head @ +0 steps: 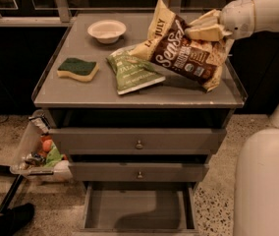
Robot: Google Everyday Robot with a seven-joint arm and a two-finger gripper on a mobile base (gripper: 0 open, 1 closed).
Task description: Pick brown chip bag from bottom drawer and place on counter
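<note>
Grey cabinet seen from the front, its flat counter (105,90) on top and three drawers below; the bottom drawer (139,211) stands pulled out, its plain grey inside showing. A white robot arm (257,11) reaches in over the right edge. The brown chip bag (186,58) hangs tilted over the right rear part of the counter, one cream end overlapping the top of a green chip bag (134,73) near the centre. The gripper (206,31) is near the right rear corner, its fingers opening at the brown bag's upper edge. A green and yellow sponge (78,69) lies by the left edge, a white bowl (106,31) near the rear edge
</note>
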